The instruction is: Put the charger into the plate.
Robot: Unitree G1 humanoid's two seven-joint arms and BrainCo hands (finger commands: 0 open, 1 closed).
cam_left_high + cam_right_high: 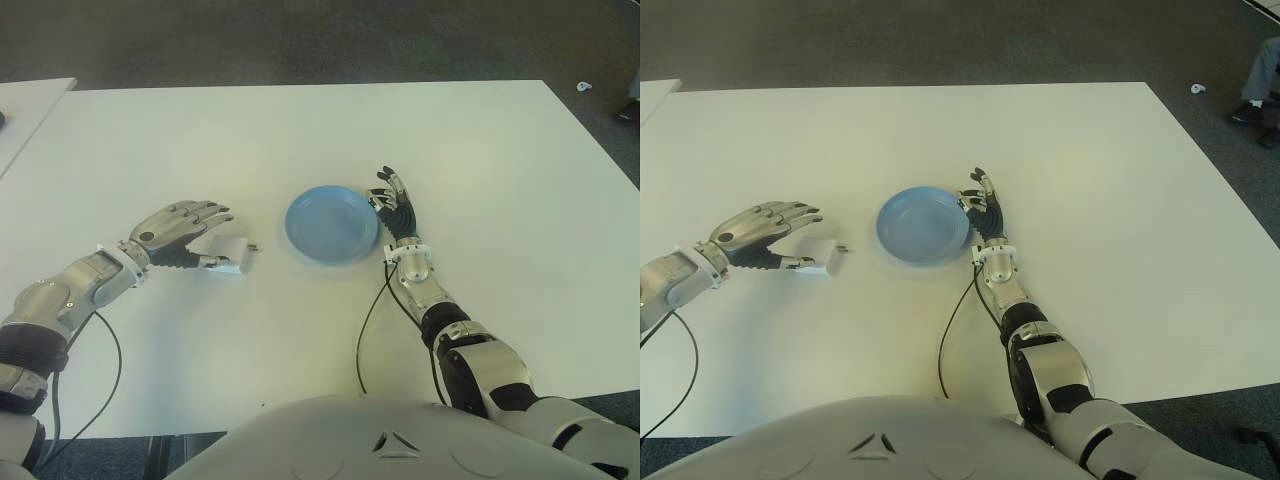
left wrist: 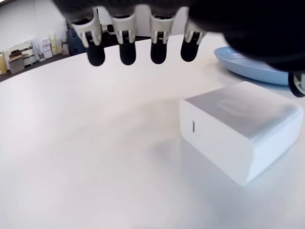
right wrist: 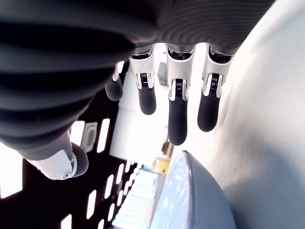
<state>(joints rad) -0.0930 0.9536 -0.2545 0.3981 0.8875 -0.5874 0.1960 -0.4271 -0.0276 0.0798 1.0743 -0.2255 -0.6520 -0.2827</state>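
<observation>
1. Nearest the robot, the right hand (image 1: 395,205) shows at the plate's three o'clock edge, fingers loosely extended and holding nothing; in its wrist view the fingertips (image 3: 177,129) hang just beside the rim. I judge it idle.

2. The left hand (image 1: 180,228) is the working one, at about nine o'clock from the plate. It hovers over the charger (image 1: 231,255) with fingers spread and the thumb low beside the block. The left wrist view shows four fingertips (image 2: 126,53) clear above the table, with the charger uncontacted. So the hand is open and empty.

3. The charger lies flat on the white table (image 1: 300,140), prongs pointing toward three o'clock, just short of the plate's nine o'clock rim.

4. The blue plate (image 1: 320,235) sits farther in, between the two hands, and has nothing in it.

5. My reading is that the step in hand is the grasp. To do it well:
   - lower the hand so the thumb and fingers close across the block's opposite flat sides;
   - stay off the prongs;
   - squeeze firmly, as the smooth casing may slip;
   - lift clear of the rim before carrying toward three o'clock.
</observation>
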